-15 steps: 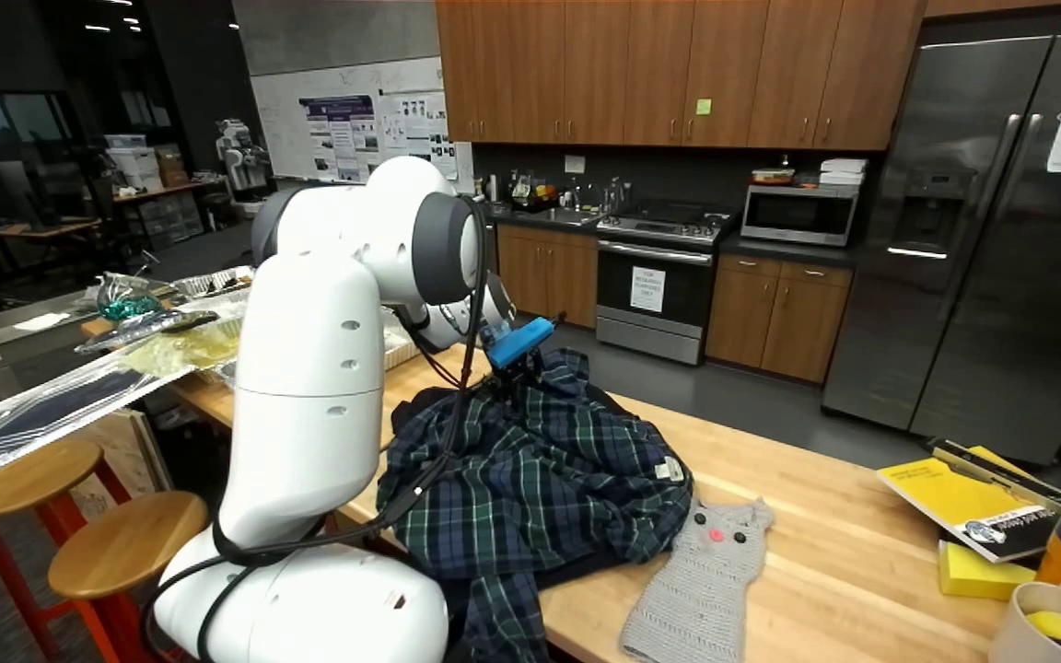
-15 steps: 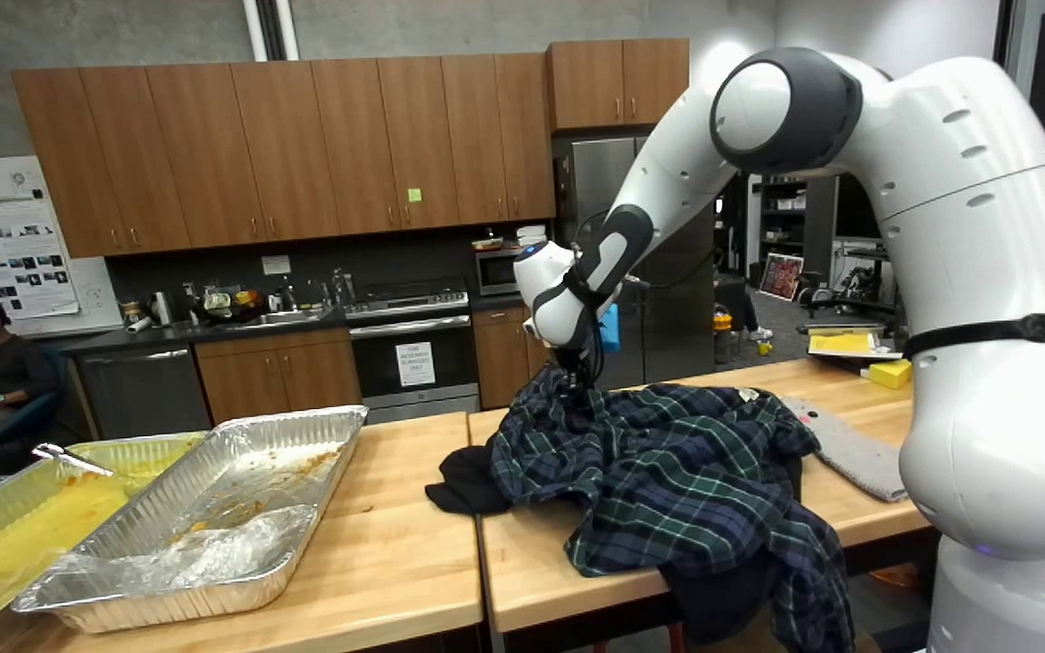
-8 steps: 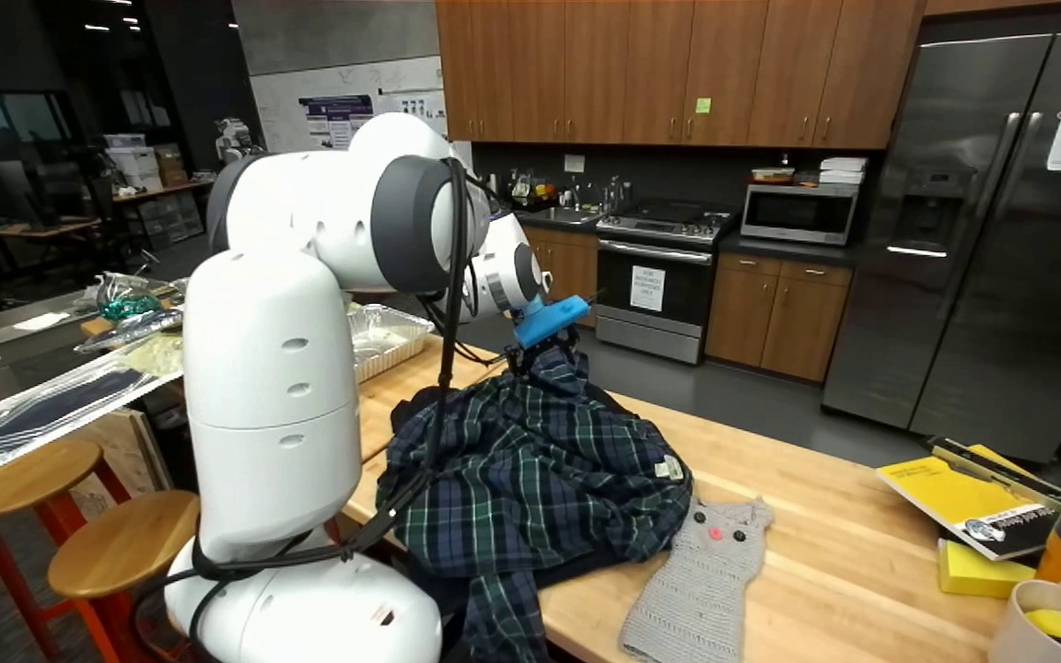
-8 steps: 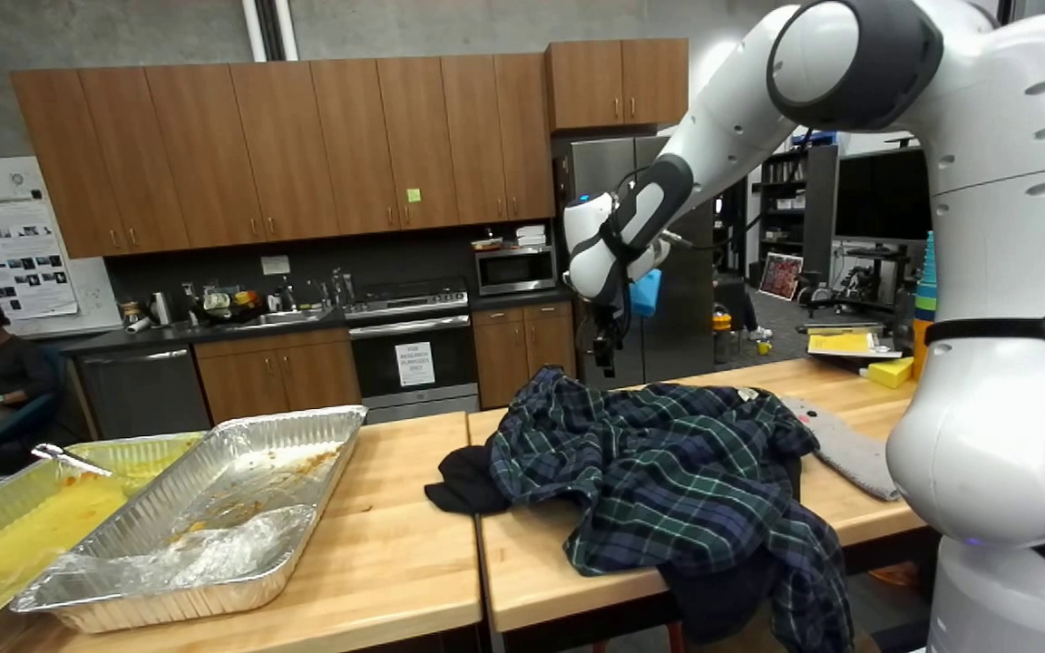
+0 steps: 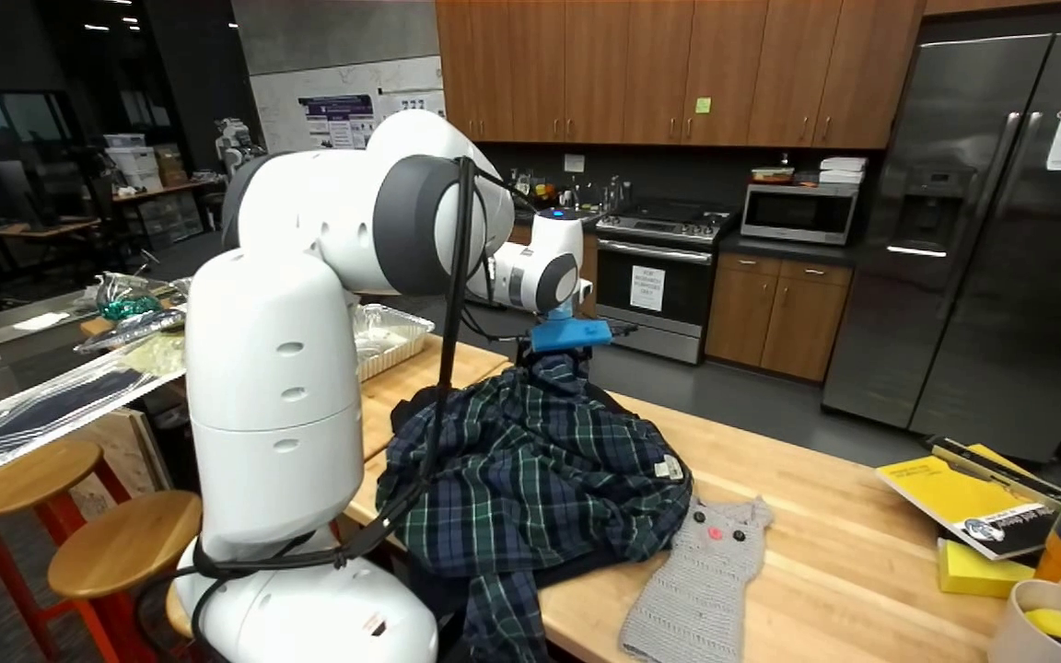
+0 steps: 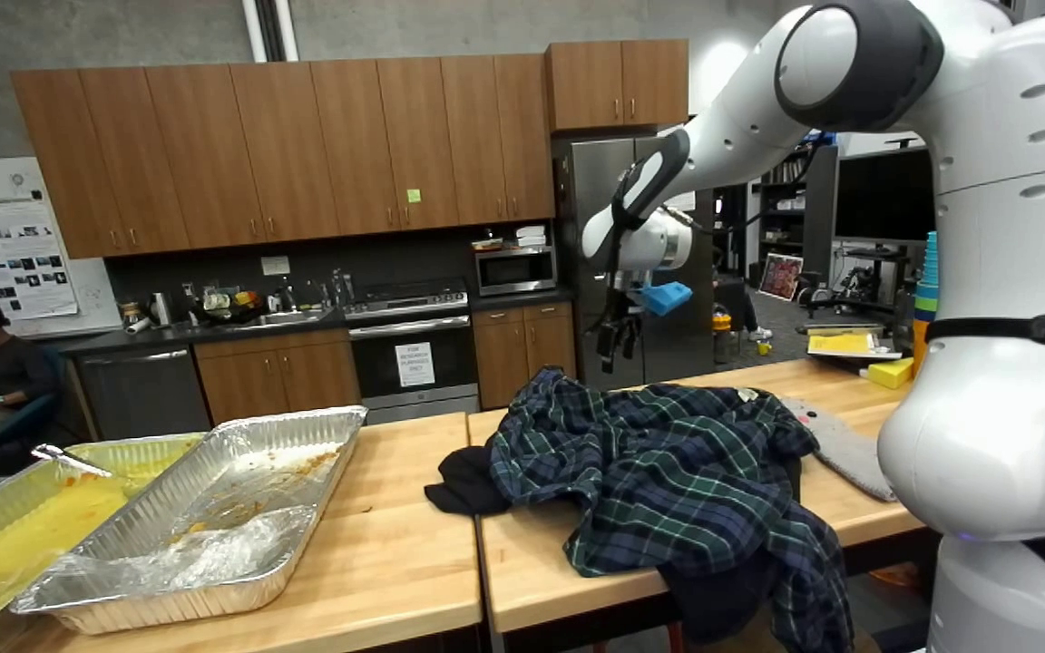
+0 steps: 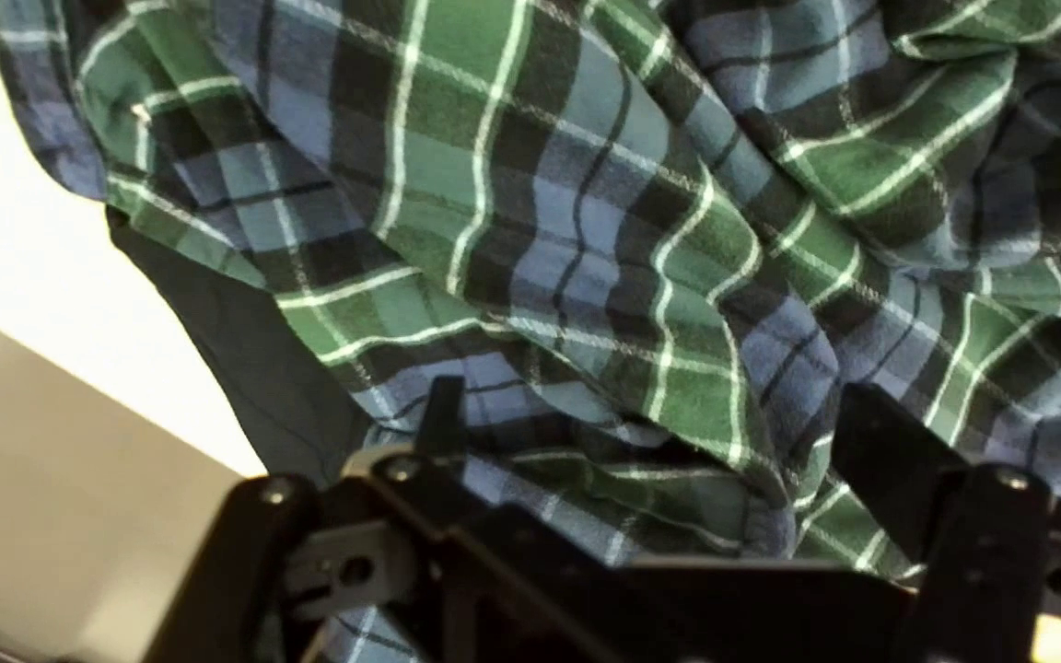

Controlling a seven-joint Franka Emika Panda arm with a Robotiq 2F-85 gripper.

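A crumpled plaid shirt (image 5: 558,470) in dark green, navy and white lies on the wooden table, one sleeve hanging over the edge; it also shows in an exterior view (image 6: 668,472) and fills most of the wrist view (image 7: 567,212). Dark cloth (image 6: 463,481) shows under it. My gripper (image 6: 618,349) hangs pointing down, above and beyond the shirt's far end, apart from it. In the wrist view its fingers (image 7: 650,405) are wide apart with nothing between them, shirt folds lying below. In an exterior view the fingertips are hard to see against the shirt.
A grey knitted piece with button eyes (image 5: 705,580) lies beside the shirt. Yellow books (image 5: 963,497), a yellow block (image 5: 982,571) and a cup (image 5: 1046,626) stand at the table's end. Foil trays (image 6: 214,508) sit on the adjoining table. Stools (image 5: 125,543) stand nearby.
My gripper has risen from the shirt, moved away toward the kitchen side and tilted to point more straight down. The shirt looks unchanged.
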